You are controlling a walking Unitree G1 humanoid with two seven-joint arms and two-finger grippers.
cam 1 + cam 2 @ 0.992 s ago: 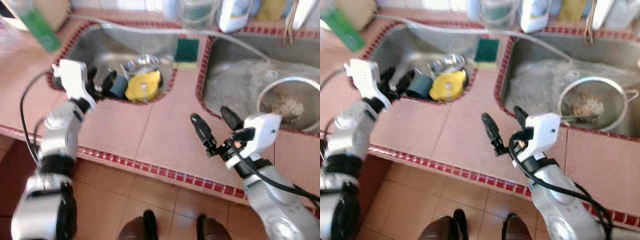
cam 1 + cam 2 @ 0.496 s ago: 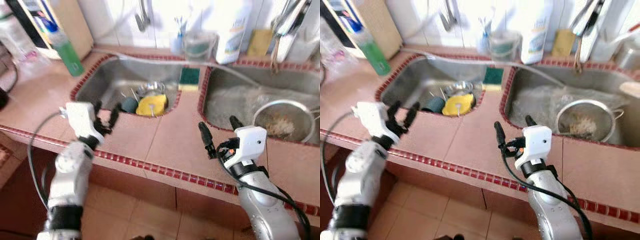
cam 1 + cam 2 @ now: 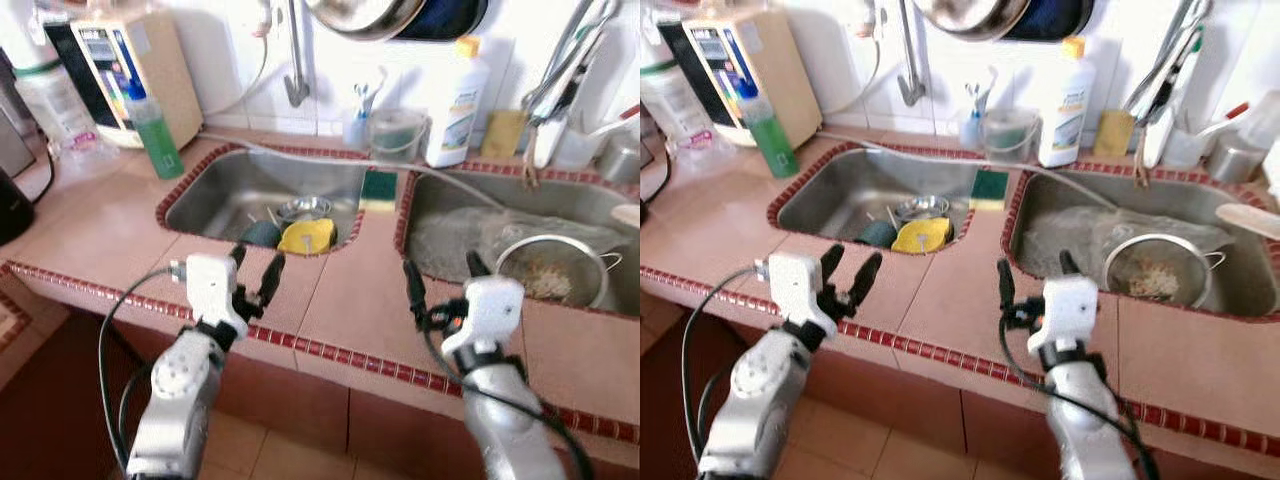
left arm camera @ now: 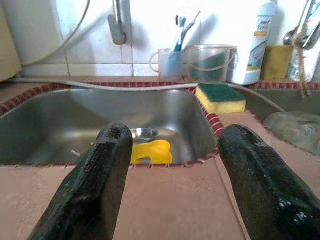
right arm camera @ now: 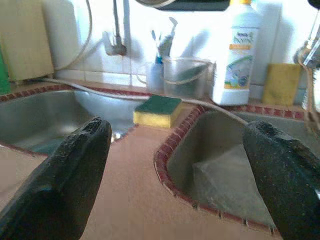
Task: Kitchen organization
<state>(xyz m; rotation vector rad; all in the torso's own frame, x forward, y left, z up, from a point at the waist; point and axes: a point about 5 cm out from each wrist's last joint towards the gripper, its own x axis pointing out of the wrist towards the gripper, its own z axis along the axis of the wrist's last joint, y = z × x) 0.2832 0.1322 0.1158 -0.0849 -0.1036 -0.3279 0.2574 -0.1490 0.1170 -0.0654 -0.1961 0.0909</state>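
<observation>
The left sink (image 3: 215, 195) holds a yellow lid-like piece (image 3: 307, 237), a metal bowl (image 3: 305, 209) and a dark cup (image 3: 262, 233). A green and yellow sponge (image 3: 379, 188) lies on the divider between the sinks. In the right sink (image 3: 440, 205) stand a metal strainer (image 3: 550, 270) with food scraps and a crumpled clear bag (image 3: 470, 232). My left gripper (image 3: 257, 265) is open over the counter in front of the left sink, nothing in it. Open too, my right gripper (image 3: 440, 272) hovers over the counter near the right sink's front corner.
A green soap bottle (image 3: 158, 130) and a beige microwave oven (image 3: 130, 60) stand at the back left. At the back wall are a white detergent bottle (image 3: 457, 105), a clear tub (image 3: 395, 135) and a toothbrush cup (image 3: 357, 128). The red-tiled counter edge (image 3: 330, 350) runs below both grippers.
The camera has lifted and drawn back, so more of the back wall shows. My left gripper has come away from the left sink's rim toward the counter's front edge. Both stay open.
</observation>
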